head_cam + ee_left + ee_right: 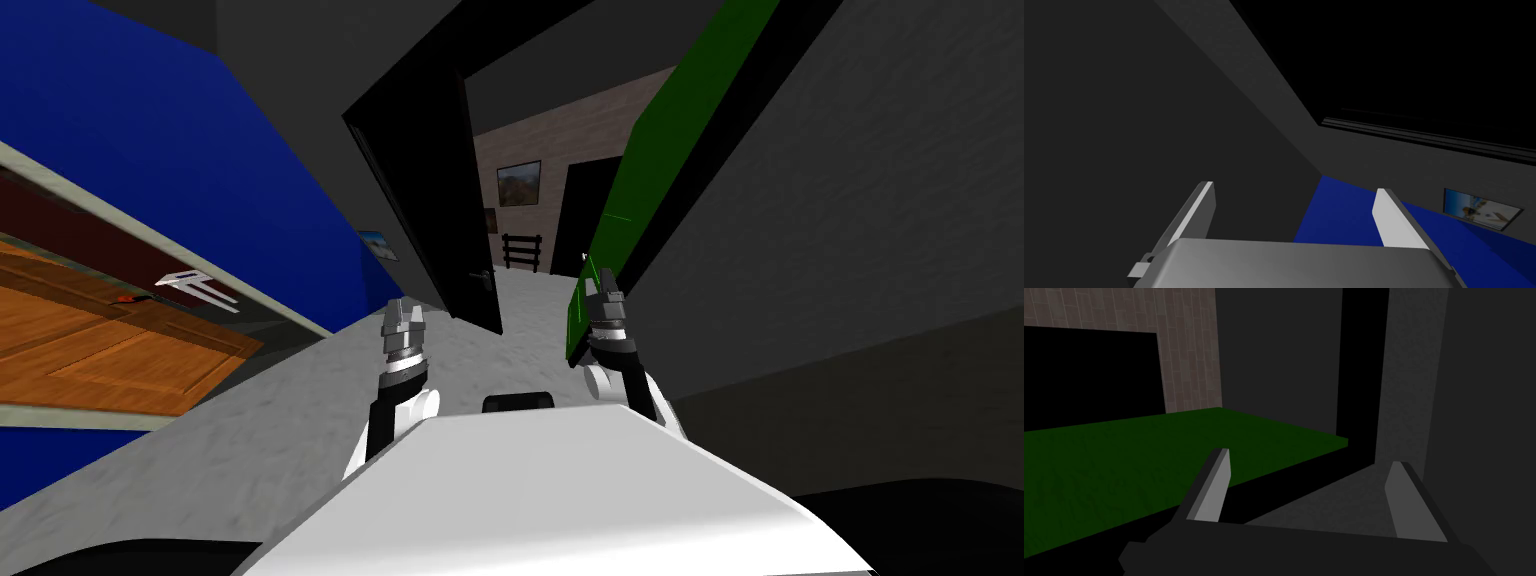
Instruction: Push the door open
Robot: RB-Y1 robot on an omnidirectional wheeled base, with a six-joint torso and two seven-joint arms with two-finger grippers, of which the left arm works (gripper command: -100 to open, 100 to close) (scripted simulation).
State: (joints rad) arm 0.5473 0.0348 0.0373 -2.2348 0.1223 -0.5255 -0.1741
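You see your left gripper [403,313] and right gripper [603,288] alike: thin light grey blade fingers [1393,216] on dark boxes [1304,548], ribbed grey wrists [403,352], white forearms [358,462] with black joints.

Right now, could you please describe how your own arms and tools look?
My left arm and right arm are white with black joints and ribbed grey wrists. The left tool has two thin, light grey blade fingers on a grey box; the right tool has the same fingers on a darker box.
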